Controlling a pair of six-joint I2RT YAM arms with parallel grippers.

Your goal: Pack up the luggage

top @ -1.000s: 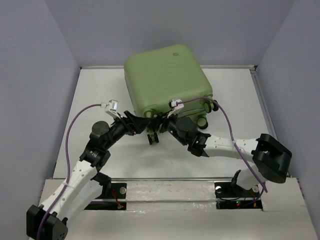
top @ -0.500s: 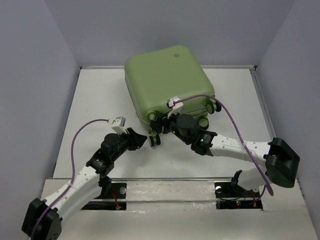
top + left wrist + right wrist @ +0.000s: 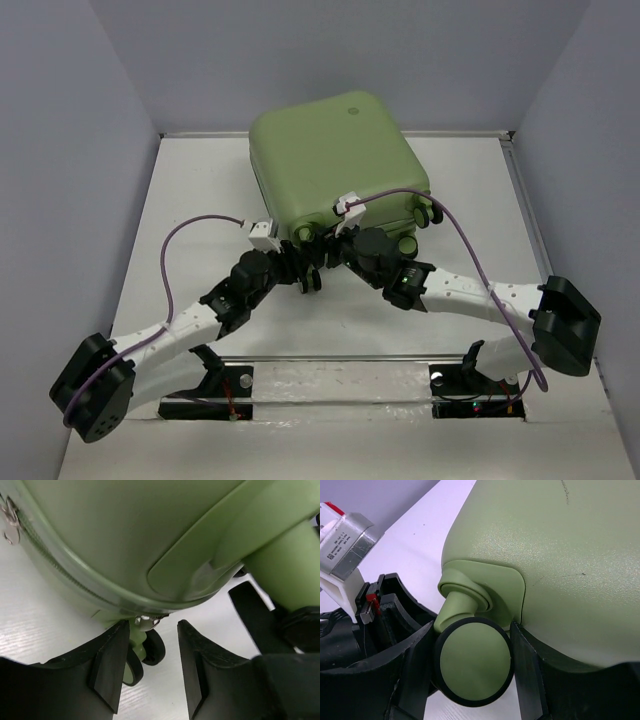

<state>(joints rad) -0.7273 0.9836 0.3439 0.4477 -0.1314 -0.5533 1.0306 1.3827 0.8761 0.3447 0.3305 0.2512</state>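
The luggage (image 3: 335, 155) is a closed pale green hard-shell suitcase lying flat at the back centre of the table, wheels toward me. My right gripper (image 3: 328, 243) is at its near edge. In the right wrist view, the right gripper (image 3: 471, 630) is shut on a green-and-black caster wheel (image 3: 472, 667), one finger on each side. My left gripper (image 3: 300, 268) sits just left of it. In the left wrist view, the left gripper (image 3: 152, 652) is open under the shell (image 3: 125, 535), and another caster wheel (image 3: 150, 650) stands between the jaws beside the left finger (image 3: 112, 665).
Two more caster wheels (image 3: 430, 213) stick out at the suitcase's right near corner. A zipper with a metal pull (image 3: 9, 522) runs round the shell. Tall walls edge the white table (image 3: 200, 200). The two grippers are close together.
My left arm drew back from the suitcase, then came forward again to the near-left wheel. My right arm barely moved and stayed at its wheel. The suitcase turned slightly.
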